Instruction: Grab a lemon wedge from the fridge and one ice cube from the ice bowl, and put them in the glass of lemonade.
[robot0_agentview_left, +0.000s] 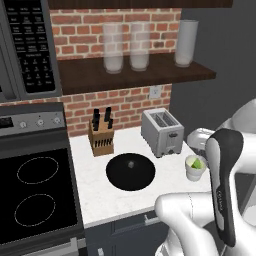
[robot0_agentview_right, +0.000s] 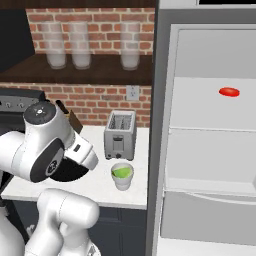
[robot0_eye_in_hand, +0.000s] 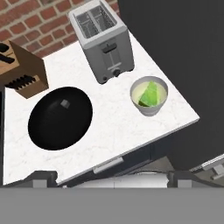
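Item: glass of lemonade (robot0_eye_in_hand: 148, 97). Small whitish cup on the white table (robot0_eye_in_hand: 109, 127), near the front right corner, just in front of the silver toaster (robot0_eye_in_hand: 103, 41). You can see a yellow-green lemon wedge (robot0_eye_in_hand: 150, 94) already lying in the liquid.

Item: ice bowl (robot0_eye_in_hand: 60, 117). Wide black dish, left of the cup and apart from it, in front of the wooden knife block (robot0_eye_in_hand: 22, 70). One small grey ice cube (robot0_eye_in_hand: 64, 103) sits near its middle, slightly toward the far side.

Item: fridge (robot0_agentview_right: 210, 150). Door open in the right base view, white shelves showing; a flat red disc (robot0_agentview_right: 229, 92) lies on an upper shelf. No wedge is visible on the shelves.

Item: pincer (robot0_eye_in_hand: 111, 181). Its tips barely rise at the bottom of the hand view; the jaws stand spread wide and hold nothing. It hangs high above the front edge of the table, looking down.

Relation to note: by the hand view, the bowl lies ahead and to the left of the pincer, the cup ahead and to the right, both well below. You likely have the wedge step done and the cube step in hand. The next move would call for a shift left and a long descent onto the cube, which is tiny against wide jaws, so centre carefully.

Other stock: three tall clear glasses (robot0_agentview_left: 114, 47) on the shelf above; black stove top (robot0_agentview_left: 35, 192) to the left.
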